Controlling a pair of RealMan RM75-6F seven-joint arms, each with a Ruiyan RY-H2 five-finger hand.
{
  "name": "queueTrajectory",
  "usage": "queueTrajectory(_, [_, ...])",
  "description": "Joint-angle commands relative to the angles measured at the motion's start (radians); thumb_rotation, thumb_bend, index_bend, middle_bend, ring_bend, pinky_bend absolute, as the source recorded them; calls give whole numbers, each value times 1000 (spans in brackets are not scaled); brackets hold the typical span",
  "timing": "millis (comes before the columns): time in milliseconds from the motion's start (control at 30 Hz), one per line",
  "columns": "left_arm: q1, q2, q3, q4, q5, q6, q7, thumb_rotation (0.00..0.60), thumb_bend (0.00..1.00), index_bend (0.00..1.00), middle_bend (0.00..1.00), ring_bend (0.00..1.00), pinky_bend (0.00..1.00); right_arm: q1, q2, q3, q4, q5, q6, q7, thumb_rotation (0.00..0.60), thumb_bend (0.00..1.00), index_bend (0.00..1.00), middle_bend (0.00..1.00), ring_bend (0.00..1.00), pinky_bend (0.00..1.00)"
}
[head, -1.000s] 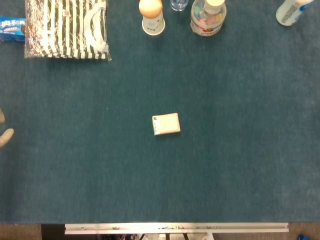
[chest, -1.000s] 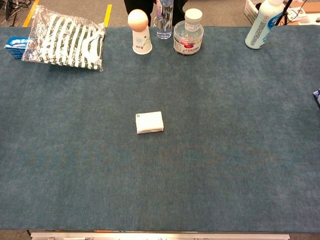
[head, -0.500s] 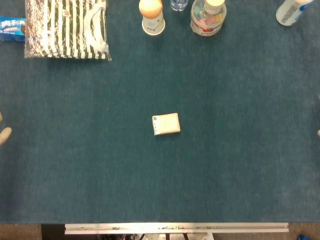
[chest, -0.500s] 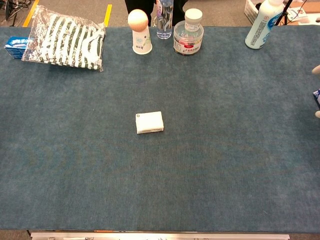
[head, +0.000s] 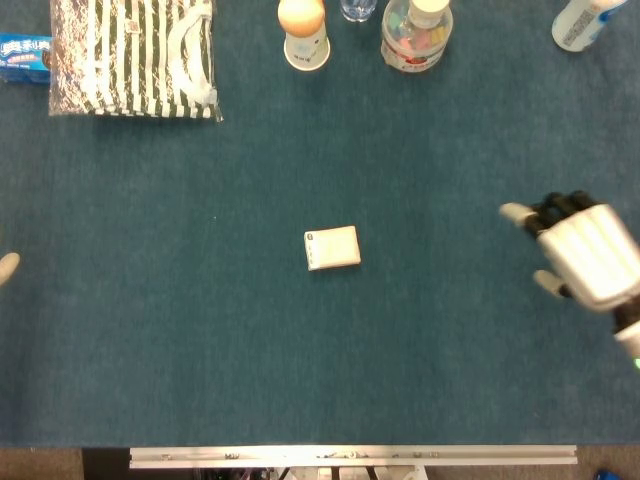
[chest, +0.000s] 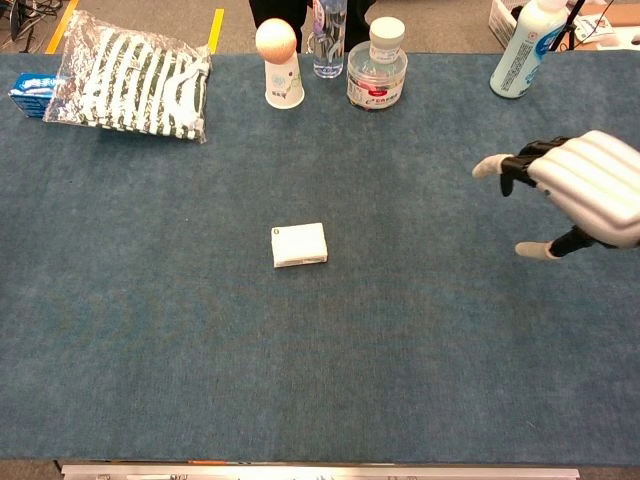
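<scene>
Well to the right of the small white box (head: 332, 248), which lies flat and untouched on the blue table (head: 200, 330), my right hand (head: 580, 252) hovers spread and empty, so reaching and grasping are not yet done.

A small white box (head: 332, 248) lies flat on the blue worktop (head: 200, 330). The right hand (head: 580, 252) hovers well to the box's right, fingers (head: 516, 212) spread toward it, holding nothing. A fingertip of the left hand (head: 7, 266) shows far to the box's left.
</scene>
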Motion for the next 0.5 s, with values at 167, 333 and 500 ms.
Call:
queueTrajectory(167, [9, 9, -6, -12, 7, 29, -9, 600, 5, 609, 575, 388, 493, 117, -76, 41, -58, 132, -159, -188, 600, 505, 265, 575, 458, 709])
queueTrajectory(333, [12, 12, -7, -14, 9, 34, -16, 600, 5, 609, 579, 388, 493, 157, -125, 46, -66, 207, -188, -289, 600, 789, 265, 706, 612, 809])
queueTrajectory(500, [13, 15, -7, -17, 11, 35, -18, 600, 5, 608, 580, 388, 493, 192, -166, 52, -54, 277, -199, -344, 600, 997, 265, 864, 750, 883])
